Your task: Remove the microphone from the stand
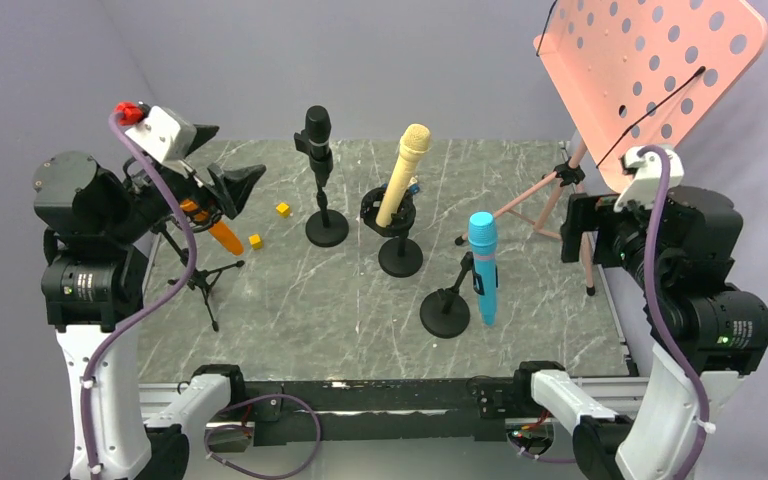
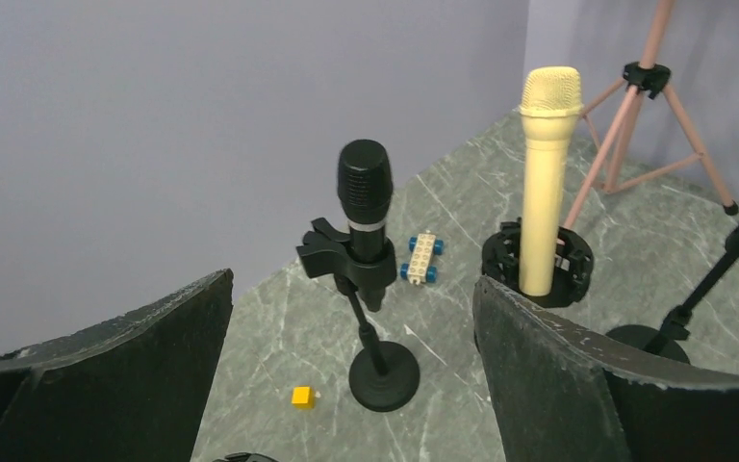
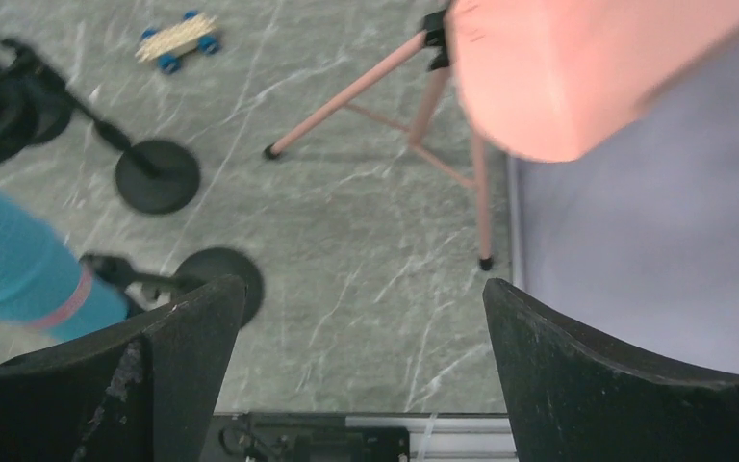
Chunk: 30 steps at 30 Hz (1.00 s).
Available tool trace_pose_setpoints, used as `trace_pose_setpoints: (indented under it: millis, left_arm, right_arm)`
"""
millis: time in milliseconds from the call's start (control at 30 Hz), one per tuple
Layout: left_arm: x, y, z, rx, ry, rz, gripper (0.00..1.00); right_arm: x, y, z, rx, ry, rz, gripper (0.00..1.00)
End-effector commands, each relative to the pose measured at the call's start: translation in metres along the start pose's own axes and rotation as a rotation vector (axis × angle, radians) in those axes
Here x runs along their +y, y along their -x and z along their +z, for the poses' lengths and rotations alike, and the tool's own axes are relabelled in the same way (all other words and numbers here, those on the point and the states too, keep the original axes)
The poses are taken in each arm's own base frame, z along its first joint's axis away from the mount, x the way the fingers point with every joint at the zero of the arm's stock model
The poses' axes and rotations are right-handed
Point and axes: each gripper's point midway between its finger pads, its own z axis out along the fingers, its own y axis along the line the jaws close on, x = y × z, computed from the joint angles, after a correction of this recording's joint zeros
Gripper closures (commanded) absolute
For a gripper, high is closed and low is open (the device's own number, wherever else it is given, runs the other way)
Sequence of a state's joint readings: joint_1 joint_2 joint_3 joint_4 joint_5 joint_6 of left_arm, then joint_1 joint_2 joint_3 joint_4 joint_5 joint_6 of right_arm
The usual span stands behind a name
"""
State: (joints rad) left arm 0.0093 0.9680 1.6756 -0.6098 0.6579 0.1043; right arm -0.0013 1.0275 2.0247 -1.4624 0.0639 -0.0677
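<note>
A black microphone [image 1: 317, 130] [image 2: 364, 207] stands clipped upright in a black round-base stand [image 1: 326, 229] [image 2: 383, 377]. A yellow microphone [image 1: 403, 175] [image 2: 546, 173] leans in a ring-mount stand [image 1: 400, 255]. A blue microphone [image 1: 483, 265] [image 3: 10, 274] hangs head-up on a low stand [image 1: 445, 312]. An orange microphone [image 1: 215, 228] sits on a small tripod [image 1: 200, 275] under my left arm. My left gripper [image 1: 228, 160] [image 2: 351, 282] is open, raised left of the black microphone and facing it. My right gripper [image 1: 580, 225] [image 3: 364, 289] is open, high at the right edge, holding nothing.
A pink music stand [image 1: 650, 70] [image 3: 481, 183] rises at the back right on tripod legs. Two yellow cubes [image 1: 283, 209] [image 2: 302, 396] lie left of the black stand. A small toy car [image 2: 421, 258] [image 3: 178, 40] lies behind the stands.
</note>
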Motion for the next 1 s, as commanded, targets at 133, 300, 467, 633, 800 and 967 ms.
trace_pose_setpoints:
  millis: [133,300,467,633,800,967]
  left_arm:
    - [-0.041,-0.033,-0.007,0.048,-0.191,0.063,0.01]
    - [-0.068,-0.064,-0.015,0.1,-0.321,0.044,0.03]
    - [-0.095,-0.098,-0.03,0.166,-0.408,0.033,0.05]
    - [-0.116,-0.126,-0.046,0.246,-0.478,-0.018,0.05]
    - [-0.13,-0.139,-0.051,0.286,-0.538,-0.058,0.05]
    - [-0.133,-0.154,-0.051,0.329,-0.552,-0.044,0.06]
  right_arm:
    - [0.094,-0.024,-0.029,-0.176,0.577,-0.2,0.0]
    - [0.125,-0.034,-0.043,-0.185,0.778,-0.164,0.0]
    - [0.141,-0.046,-0.071,-0.219,0.932,-0.246,0.0]
    - [0.135,-0.06,-0.052,-0.162,0.865,-0.202,0.01]
    - [0.12,-0.044,-0.014,-0.201,0.72,-0.143,0.02]
    - [0.122,-0.047,0.016,-0.179,0.712,-0.101,0.08]
